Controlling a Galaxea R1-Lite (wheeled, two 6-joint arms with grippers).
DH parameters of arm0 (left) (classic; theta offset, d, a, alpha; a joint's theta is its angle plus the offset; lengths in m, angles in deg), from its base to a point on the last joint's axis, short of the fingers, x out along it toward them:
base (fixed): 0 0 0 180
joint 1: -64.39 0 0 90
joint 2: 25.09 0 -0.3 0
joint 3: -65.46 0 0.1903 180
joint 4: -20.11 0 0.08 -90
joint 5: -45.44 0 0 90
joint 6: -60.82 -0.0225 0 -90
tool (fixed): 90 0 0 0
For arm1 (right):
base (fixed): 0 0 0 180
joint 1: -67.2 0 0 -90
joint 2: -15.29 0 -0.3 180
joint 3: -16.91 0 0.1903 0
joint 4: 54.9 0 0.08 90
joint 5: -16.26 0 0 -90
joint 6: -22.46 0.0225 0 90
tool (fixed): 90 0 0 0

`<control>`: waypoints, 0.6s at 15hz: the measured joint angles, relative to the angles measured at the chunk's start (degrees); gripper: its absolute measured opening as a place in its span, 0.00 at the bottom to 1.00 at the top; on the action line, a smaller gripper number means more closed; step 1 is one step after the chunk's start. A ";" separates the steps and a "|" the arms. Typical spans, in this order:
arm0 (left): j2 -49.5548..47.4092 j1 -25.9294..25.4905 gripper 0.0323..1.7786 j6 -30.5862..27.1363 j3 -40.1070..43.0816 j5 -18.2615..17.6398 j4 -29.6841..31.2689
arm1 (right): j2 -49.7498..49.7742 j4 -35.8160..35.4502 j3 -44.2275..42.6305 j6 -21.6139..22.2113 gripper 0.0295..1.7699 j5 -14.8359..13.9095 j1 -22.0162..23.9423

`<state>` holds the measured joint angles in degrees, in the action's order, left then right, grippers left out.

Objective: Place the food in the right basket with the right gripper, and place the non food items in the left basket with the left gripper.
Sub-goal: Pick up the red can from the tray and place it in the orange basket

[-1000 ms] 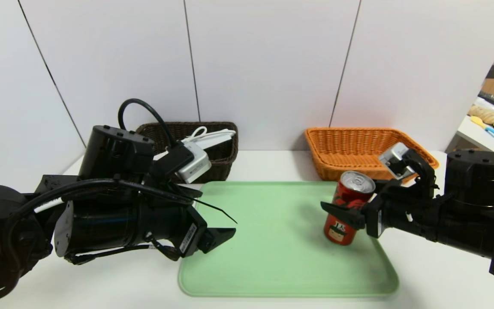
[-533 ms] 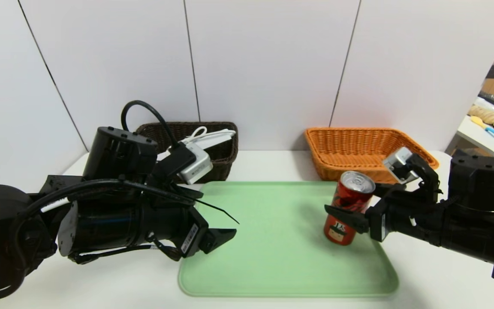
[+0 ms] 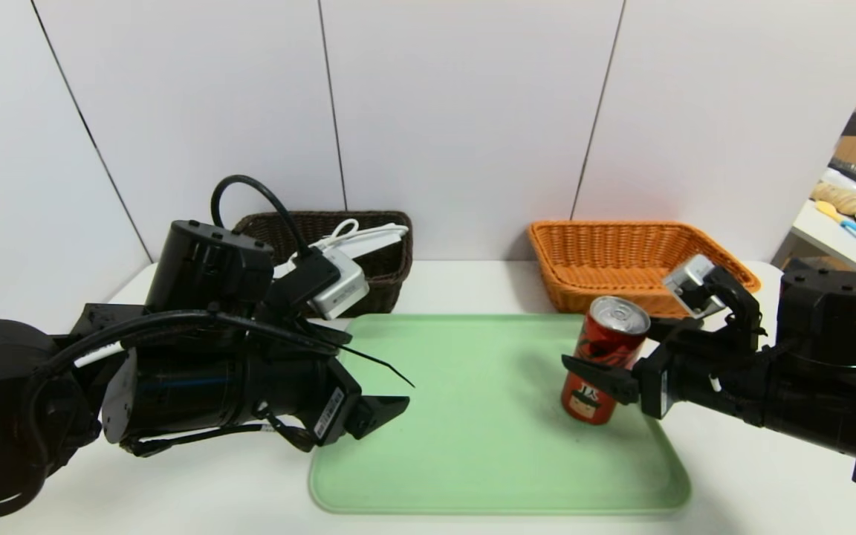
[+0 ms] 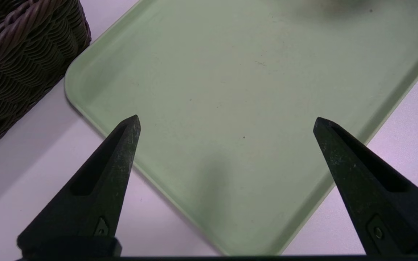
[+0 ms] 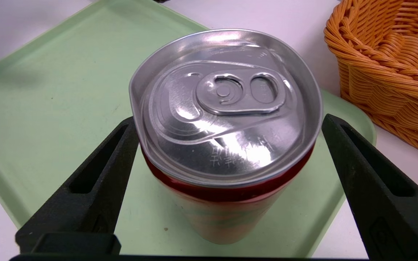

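Baskets number two, both woven wicker, rectangular, with flared rims: one dark brown (image 3: 387,286) at the far left, one orange (image 3: 576,286) at the far right. One tray (image 3: 472,446), pale green, smooth and flat with rounded corners and a low raised lip, lies on the white table (image 3: 465,286) nearer than both baskets.

One can (image 3: 590,397) stands upright on the tray's right part: a slim metal cylinder, its shiny silver top fitted with a single pull tab, its red side bearing black script and one small cartoon face. The orange basket is just beyond it, with nothing visible on its woven floor.

One white power strip (image 3: 377,241), long and straight-edged, lies in the dark brown basket with its smooth cord looped on top.

Two black grippers are in sight, each with two tapered, hard-looking fingers. The right gripper (image 5: 229,117) has its fingers spread wide, one on each side of the can; whether either touches it, I cannot tell. The left gripper (image 4: 227,117) hangs over the tray's left edge, fingers wide apart, with only tray and table showing between them.
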<state>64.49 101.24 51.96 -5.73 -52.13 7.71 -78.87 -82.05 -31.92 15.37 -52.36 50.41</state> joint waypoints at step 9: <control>0.33 -0.37 0.95 -0.04 -0.10 -0.04 0.10 | 0.11 0.00 -0.11 0.01 0.53 0.09 -0.51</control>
<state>64.82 100.87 51.92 -5.83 -52.17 7.81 -78.76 -82.05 -32.03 15.38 -52.27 49.90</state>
